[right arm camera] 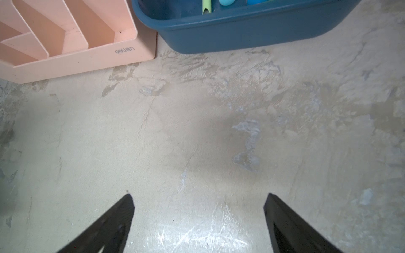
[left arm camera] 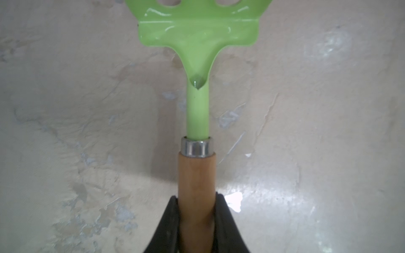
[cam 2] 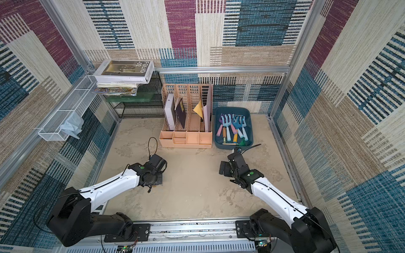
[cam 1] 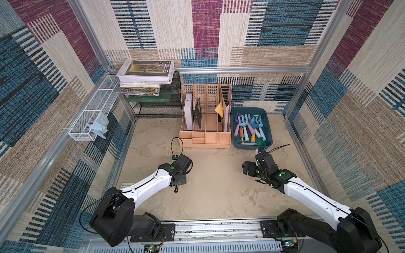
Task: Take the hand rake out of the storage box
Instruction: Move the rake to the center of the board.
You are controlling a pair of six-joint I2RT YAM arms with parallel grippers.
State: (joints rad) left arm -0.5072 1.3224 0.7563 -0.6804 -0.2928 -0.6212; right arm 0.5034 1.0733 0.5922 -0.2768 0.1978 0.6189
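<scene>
Holds the rake [left arm camera: 197, 114] tight with the left gripper [left arm camera: 196, 196], pinched shut on the wood handle at the bottom middle of the left wrist view. Grips low on the wood, likely so the green head sticks out free toward the top edge. Shows only bare table [left arm camera: 87, 131] under the rake, so puts it out of the box already, well apart from it. Has the right gripper [right arm camera: 199, 196] wide apart and empty near the bottom of the right wrist view, just short of the box [right arm camera: 241, 32], likely to give the other arm room. Shows more tools [cam 1: 249, 127] lying in the box, right beside the organizer [cam 1: 205, 140], farther up in a top view.
</scene>
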